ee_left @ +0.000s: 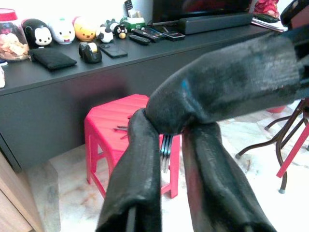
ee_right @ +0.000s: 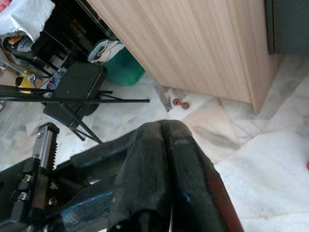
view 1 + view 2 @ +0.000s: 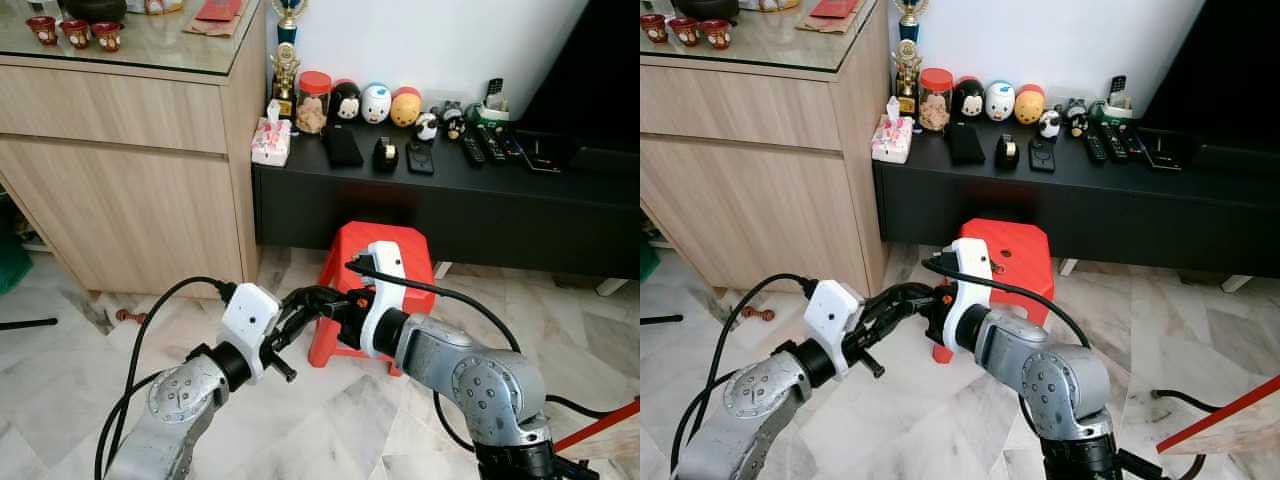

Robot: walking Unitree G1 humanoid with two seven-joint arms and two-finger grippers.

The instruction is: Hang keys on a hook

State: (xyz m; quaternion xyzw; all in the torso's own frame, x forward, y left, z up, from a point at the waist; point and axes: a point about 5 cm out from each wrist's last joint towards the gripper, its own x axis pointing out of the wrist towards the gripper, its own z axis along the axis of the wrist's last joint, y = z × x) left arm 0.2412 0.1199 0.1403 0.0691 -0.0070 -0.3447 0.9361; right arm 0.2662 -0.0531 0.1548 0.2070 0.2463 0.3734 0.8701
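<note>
Holding both claws crossed above the floor, I see the left claw (image 3: 305, 312) parted slightly, right claw (image 2: 166, 133) shut; keys (image 1: 165, 147) lie ahead on the stool (image 3: 385, 250).

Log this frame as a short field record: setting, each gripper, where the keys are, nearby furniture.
setting: tiled floor before a long black low cabinet and a light wooden sideboard
left gripper: raised at centre, fingers slightly apart, tips meeting the right gripper
right gripper: fingers pressed shut, crossing the left gripper's tips
keys: a dark metal bunch seems to lie on the red plastic stool; not held
hook: none identifiable
cabinet top: round toy figures, remote controls, black wallet
</note>
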